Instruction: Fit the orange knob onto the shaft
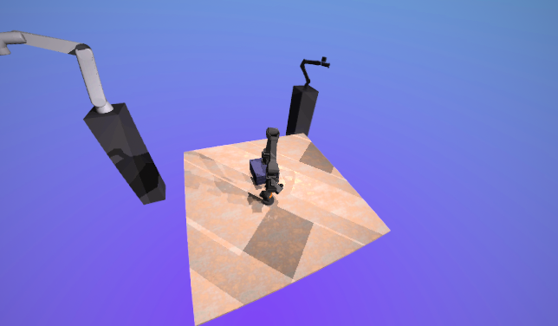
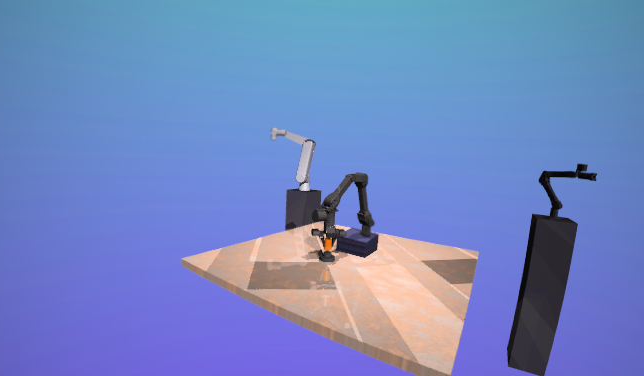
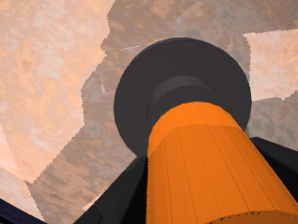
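Orange fills the lower middle and right of what my wrist camera sees: the orange knob (image 3: 206, 183) is pinched between my dark fingers, which stand partway apart with its ribbed body jammed between them. My claw (image 2: 328, 239) points straight down at the table (image 2: 388, 310), and the knob hangs upright in it.

Directly below the knob's lower end sits the round pedestal (image 3: 136, 96), a dark disc lying flat on the mottled peach tabletop. A raised dark collar (image 3: 174, 91) rises from the disc's centre and meets the knob's bottom edge; I cannot tell from here whether the knob is already partly down over the shaft or only resting on top of it, since the shaft itself is hidden behind the knob. A band of the collar shows between the orange and the disc, so the knob is not seated against the pedestal.

From the exterior view, my arm (image 2: 349, 186) arches up from its dark blue base block (image 2: 360, 244) and folds down, with the pedestal (image 2: 327, 257) just beside that block. The top view shows a sliver of orange (image 1: 271, 197) under my wrist, near the table's middle.

Off the table stand two dark pillars (image 1: 126, 152) (image 1: 301, 110), each carrying a camera arm, one pale and one black.
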Robot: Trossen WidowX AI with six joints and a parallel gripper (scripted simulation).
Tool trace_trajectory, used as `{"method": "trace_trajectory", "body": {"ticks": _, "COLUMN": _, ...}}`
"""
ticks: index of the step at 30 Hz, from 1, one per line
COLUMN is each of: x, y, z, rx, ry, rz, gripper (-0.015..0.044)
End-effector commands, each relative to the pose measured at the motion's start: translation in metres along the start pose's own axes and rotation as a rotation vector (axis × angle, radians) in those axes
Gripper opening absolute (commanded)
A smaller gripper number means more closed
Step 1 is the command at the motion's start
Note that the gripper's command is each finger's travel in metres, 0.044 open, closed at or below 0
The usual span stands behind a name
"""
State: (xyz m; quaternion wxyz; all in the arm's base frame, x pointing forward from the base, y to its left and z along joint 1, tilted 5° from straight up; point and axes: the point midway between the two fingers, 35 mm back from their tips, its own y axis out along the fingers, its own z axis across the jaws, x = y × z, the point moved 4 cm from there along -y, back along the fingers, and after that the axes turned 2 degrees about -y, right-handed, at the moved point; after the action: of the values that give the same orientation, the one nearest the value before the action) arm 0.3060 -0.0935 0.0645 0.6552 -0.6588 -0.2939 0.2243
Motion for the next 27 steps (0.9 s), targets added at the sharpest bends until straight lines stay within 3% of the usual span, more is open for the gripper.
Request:
{"method": "trace_trajectory", "body": {"ticks": 1, "x": -0.0004, "y": 0.0, "z": 0.001, "rx": 0.001, "ry": -0.005, "rz": -0.001, "gripper": 0.0}}
{"method": "trace_trajectory", "body": {"ticks": 9, "x": -0.0006, "y": -0.0047, "z": 0.0014, "rx": 0.001, "ry": -0.013, "rz": -0.001, "gripper": 0.0}}
{"method": "trace_trajectory", "body": {"ticks": 16, "x": 0.0003, "y": -0.0052, "z": 0.0, "rx": 0.001, "ry": -0.214, "rz": -0.001, "gripper": 0.0}}
{"method": "trace_trajectory", "body": {"ticks": 27, "x": 0.0014, "y": -0.0006, "z": -0.0021, "rx": 0.001, "ry": -0.214, "rz": -0.001, "gripper": 0.0}}
